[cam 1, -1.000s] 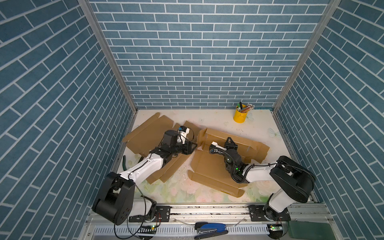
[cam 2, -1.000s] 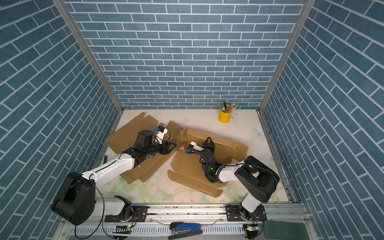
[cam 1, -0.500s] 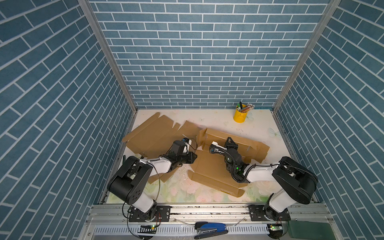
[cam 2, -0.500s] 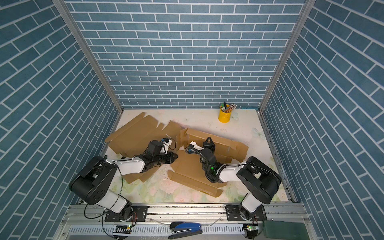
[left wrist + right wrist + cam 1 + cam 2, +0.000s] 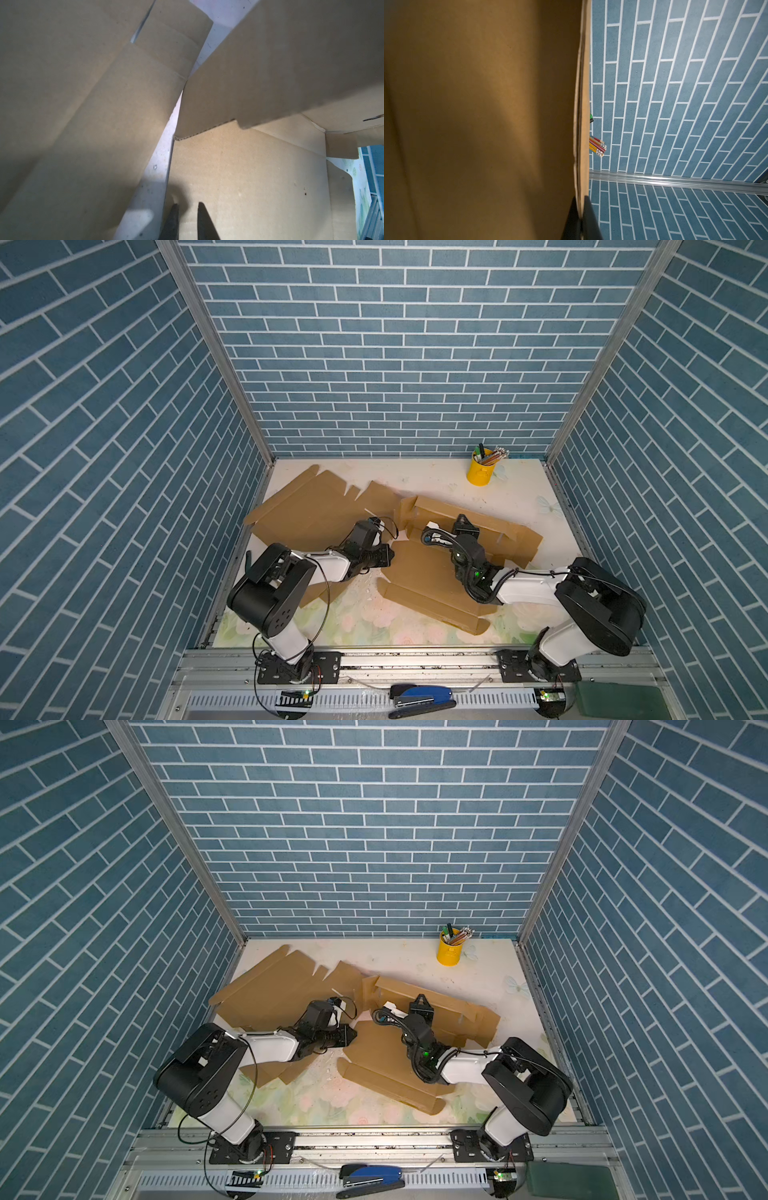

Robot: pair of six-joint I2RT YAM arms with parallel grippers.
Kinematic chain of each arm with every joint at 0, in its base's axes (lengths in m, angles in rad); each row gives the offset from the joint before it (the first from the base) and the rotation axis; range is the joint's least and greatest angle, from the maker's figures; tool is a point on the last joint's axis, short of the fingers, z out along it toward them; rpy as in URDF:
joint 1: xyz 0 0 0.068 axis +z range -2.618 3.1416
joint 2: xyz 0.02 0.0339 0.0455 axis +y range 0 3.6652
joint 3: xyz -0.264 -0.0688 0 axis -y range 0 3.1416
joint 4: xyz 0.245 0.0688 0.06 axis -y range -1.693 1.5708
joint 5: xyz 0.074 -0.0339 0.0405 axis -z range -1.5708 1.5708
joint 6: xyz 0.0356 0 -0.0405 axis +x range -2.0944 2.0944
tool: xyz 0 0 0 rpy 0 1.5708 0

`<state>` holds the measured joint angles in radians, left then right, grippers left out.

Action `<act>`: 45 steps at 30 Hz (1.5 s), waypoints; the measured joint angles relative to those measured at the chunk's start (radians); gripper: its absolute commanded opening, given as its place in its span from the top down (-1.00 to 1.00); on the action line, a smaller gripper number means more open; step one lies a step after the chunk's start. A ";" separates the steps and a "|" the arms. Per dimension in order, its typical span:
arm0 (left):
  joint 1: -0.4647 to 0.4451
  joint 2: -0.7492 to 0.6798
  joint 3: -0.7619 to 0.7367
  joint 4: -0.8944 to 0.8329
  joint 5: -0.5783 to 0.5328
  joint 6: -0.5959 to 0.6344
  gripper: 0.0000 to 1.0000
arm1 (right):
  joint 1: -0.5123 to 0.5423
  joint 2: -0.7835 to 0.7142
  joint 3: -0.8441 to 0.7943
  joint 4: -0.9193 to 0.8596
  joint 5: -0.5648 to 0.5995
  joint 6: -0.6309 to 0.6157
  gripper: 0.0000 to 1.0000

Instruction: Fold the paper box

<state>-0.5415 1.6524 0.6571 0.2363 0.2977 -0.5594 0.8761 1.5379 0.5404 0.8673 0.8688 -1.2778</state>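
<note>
Toward 10 o'clock on the pale floral tabletop (image 5: pixel 436 485), a flat unfolded brown cardboard sheet (image 5: pixel 307 510) lies spread out, and the left arm reaches across the part of it nearest 5 o'clock. In both top views the left gripper (image 5: pixel 388 556) (image 5: pixel 351 1036) points toward 3 o'clock and meets the 9 o'clock corner of the partly folded brown cardboard box (image 5: pixel 419 572), which sits mid-table just beside the sheet. The box's base panel lies flat, a low flap lies along its 6 o'clock edge, and a raised wall runs along its 12 o'clock side. In the left wrist view the left gripper (image 5: pixel 188 205) hangs just inside the base panel's edge. Its dark fingers (image 5: pixel 204 224) stand slightly apart, bare cardboard shows through the narrow gap, and nothing is visibly pinched. Further right, the right gripper (image 5: pixel 462 523) reaches toward 12 o'clock over the base panel to the raised wall. In the right wrist view its jaws are clamped together on the doubled top edge of that wall (image 5: pixel 580 204). Well apart at 1 o'clock stands a yellow cup of pencils (image 5: pixel 478 475), and at 6 o'clock a blue stapler (image 5: pixel 422 695) lies on the front rail
</note>
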 measured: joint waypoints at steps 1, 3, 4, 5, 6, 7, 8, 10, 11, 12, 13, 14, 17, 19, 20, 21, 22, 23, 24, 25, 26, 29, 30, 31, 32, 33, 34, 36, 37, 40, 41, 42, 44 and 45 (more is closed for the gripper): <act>-0.001 -0.001 0.012 -0.023 -0.002 0.001 0.52 | 0.000 0.000 0.000 0.000 0.000 0.000 1.00; -0.002 -0.011 0.034 -0.076 -0.002 0.006 0.47 | 0.000 0.000 0.000 0.000 0.000 0.000 1.00; -0.002 -0.020 0.042 -0.108 -0.002 0.011 0.46 | 0.000 0.000 0.000 0.000 0.000 0.001 1.00; -0.002 -0.034 0.051 -0.140 -0.002 0.017 0.45 | 0.000 0.000 0.000 0.000 0.000 0.001 1.00; 0.000 -0.048 0.058 -0.167 -0.002 0.023 0.44 | -0.001 0.000 0.000 0.000 0.000 0.002 1.00; 0.005 -0.071 0.067 -0.201 0.000 0.033 0.43 | -0.002 0.000 0.000 0.000 -0.001 0.003 1.00; 0.011 -0.094 0.074 -0.229 0.006 0.042 0.43 | -0.002 0.000 0.000 0.000 -0.001 0.004 1.00; 0.032 -0.142 0.094 -0.279 0.022 0.064 0.41 | -0.002 0.000 0.000 0.000 -0.001 0.006 1.00; 0.047 -0.164 0.111 -0.306 0.032 0.080 0.40 | -0.002 0.000 0.000 0.000 -0.001 0.007 1.00; 0.063 -0.180 0.130 -0.327 0.041 0.096 0.39 | -0.002 0.001 0.000 0.000 -0.001 0.007 1.00; 0.082 -0.195 0.155 -0.346 0.048 0.115 0.36 | -0.003 0.001 0.000 0.000 -0.001 0.008 1.00; 0.105 -0.203 0.185 -0.359 0.055 0.135 0.33 | -0.003 0.001 0.000 0.000 -0.001 0.008 1.00; 0.164 -0.178 0.274 -0.361 0.068 0.185 0.26 | -0.004 0.001 0.000 0.000 -0.001 0.010 1.00; 0.189 -0.114 0.346 -0.359 0.071 0.220 0.21 | -0.004 0.002 0.000 0.000 -0.002 0.014 1.00; 0.197 -0.066 0.389 -0.357 0.071 0.241 0.18 | -0.004 0.002 0.000 0.000 -0.002 0.015 1.00; 0.200 -0.020 0.423 -0.357 0.075 0.260 0.15 | -0.004 0.002 0.000 0.000 -0.002 0.016 1.00; 0.200 0.014 0.445 -0.353 0.080 0.273 0.14 | -0.004 0.002 0.000 0.000 -0.002 0.017 1.00; 0.198 0.058 0.468 -0.352 0.086 0.290 0.11 | -0.004 0.002 0.000 0.000 -0.002 0.017 1.00; 0.193 0.091 0.482 -0.353 0.090 0.307 0.08 | -0.004 0.002 0.000 0.001 -0.002 0.017 1.00; 0.188 0.114 0.490 -0.357 0.091 0.320 0.06 | -0.004 0.003 0.000 0.001 -0.002 0.017 1.00; 0.180 0.137 0.499 -0.365 0.092 0.337 0.02 | -0.004 0.003 0.000 0.001 -0.002 0.017 1.00; 0.142 0.174 0.520 -0.394 0.093 0.390 -0.07 | -0.004 0.005 0.000 0.004 -0.002 0.017 1.00; 0.126 0.177 0.523 -0.399 0.096 0.407 -0.09 | -0.004 0.007 0.000 0.006 -0.002 0.017 1.00; 0.113 0.176 0.523 -0.400 0.101 0.419 -0.10 | -0.004 0.009 0.000 0.008 -0.002 0.017 1.00; 0.099 0.173 0.523 -0.400 0.109 0.435 -0.10 | -0.005 0.010 0.001 0.009 -0.002 0.017 1.00; 0.087 0.171 0.523 -0.399 0.117 0.447 -0.10 | -0.005 0.010 0.001 0.009 -0.002 0.017 1.00; 0.081 0.170 0.523 -0.399 0.124 0.457 -0.10 | -0.005 0.010 0.001 0.009 -0.002 0.018 1.00; 0.076 0.165 0.523 -0.401 0.140 0.482 -0.11 | -0.005 0.010 0.001 0.009 -0.002 0.018 1.00; 0.076 0.163 0.523 -0.403 0.147 0.492 -0.11 | -0.005 0.010 0.001 0.009 -0.002 0.018 1.00; 0.076 0.161 0.525 -0.407 0.162 0.524 -0.12 | -0.005 0.010 0.001 0.009 -0.002 0.018 1.00; 0.072 0.162 0.525 -0.409 0.164 0.533 -0.12 | -0.005 0.010 0.001 0.009 -0.002 0.018 1.00; 0.069 0.162 0.527 -0.413 0.168 0.540 -0.13 | -0.005 0.010 0.002 0.009 -0.002 0.018 1.00; 0.061 0.166 0.533 -0.411 0.175 0.551 -0.13 | -0.005 0.011 0.003 0.009 -0.002 0.018 1.00; 0.058 0.167 0.534 -0.407 0.176 0.556 -0.13 | -0.005 0.011 0.003 0.008 -0.002 0.018 1.00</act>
<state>-0.4835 1.8198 1.1912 -0.1707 0.4740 -0.0032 0.8711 1.5486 0.5434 0.8757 0.8669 -1.2598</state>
